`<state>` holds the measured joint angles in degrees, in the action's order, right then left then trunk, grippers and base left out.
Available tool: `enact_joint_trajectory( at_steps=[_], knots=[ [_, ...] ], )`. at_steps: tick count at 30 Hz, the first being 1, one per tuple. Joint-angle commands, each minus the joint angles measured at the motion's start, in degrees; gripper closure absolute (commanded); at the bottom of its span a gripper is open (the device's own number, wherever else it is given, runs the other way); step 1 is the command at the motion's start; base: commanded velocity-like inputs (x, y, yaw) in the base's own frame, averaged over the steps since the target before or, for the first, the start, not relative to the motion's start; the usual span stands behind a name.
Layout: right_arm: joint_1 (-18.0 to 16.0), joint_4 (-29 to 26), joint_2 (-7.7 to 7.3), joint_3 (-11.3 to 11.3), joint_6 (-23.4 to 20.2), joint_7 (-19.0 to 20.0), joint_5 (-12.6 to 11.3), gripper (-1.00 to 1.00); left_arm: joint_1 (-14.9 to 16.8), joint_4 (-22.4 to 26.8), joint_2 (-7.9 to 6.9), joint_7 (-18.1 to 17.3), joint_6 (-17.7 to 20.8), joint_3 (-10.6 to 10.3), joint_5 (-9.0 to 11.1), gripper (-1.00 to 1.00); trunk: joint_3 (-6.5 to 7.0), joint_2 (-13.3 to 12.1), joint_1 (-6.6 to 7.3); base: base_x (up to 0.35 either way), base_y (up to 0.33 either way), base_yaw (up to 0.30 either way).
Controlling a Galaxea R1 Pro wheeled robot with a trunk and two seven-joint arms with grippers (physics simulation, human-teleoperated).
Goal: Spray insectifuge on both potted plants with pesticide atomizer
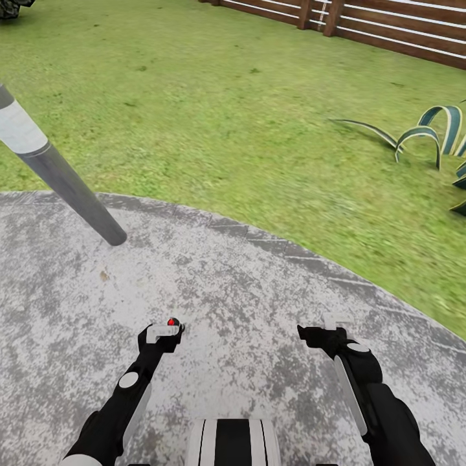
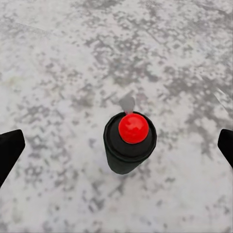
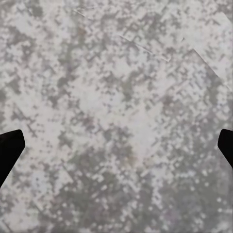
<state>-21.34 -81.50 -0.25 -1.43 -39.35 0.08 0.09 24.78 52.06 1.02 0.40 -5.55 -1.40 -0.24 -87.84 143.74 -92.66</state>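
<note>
Both tools open, pointing down

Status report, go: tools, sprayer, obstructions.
Left tool open, empty. Right tool open, empty over patio. Sprayer sighted at left tool, potted plants not sighted. Grey pole ahead-left, agave on lawn to the right.

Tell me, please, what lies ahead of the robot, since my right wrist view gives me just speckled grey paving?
Observer: In the head view the round patio ends in a lawn, with a brown slatted fence at its far side.
Operator: Is anything near the left arm?
Observer: The left wrist view has a short black cylinder with a red top standing on the paving, seen between the fingers of the open left gripper.
Operator: Any obstacles?
Observer: A grey pole with a white band stands on the patio at the robot's front left.
</note>
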Motion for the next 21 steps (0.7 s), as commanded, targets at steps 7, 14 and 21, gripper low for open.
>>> enact_joint_trajectory(
  at_steps=[7, 14, 21],
  knots=[
    [0.0, -0.1, -0.01, 0.0, -0.3, 0.0, 0.1, -1.00, 0.0, -0.1, -0.02, 0.0, -0.2, -0.1, 0.0, -1.00, -0.84, 0.1, -0.07, 0.001, 0.000, 0.000],
    [0.0, -0.1, -0.01, -0.1, -0.3, 0.0, 0.0, -1.00, 0.0, 0.0, -0.01, 0.0, -0.2, -0.1, 0.0, -1.00, -2.95, 0.1, -0.25, 0.000, 0.000, 0.000],
    [0.0, -0.1, -0.01, -0.1, -0.3, 0.0, 0.1, -1.00, 0.0, 0.0, -0.03, 0.0, -0.3, -0.2, 0.0, -1.00, -5.14, 0.2, -0.43, 0.000, 0.000, 0.000]
  ],
)
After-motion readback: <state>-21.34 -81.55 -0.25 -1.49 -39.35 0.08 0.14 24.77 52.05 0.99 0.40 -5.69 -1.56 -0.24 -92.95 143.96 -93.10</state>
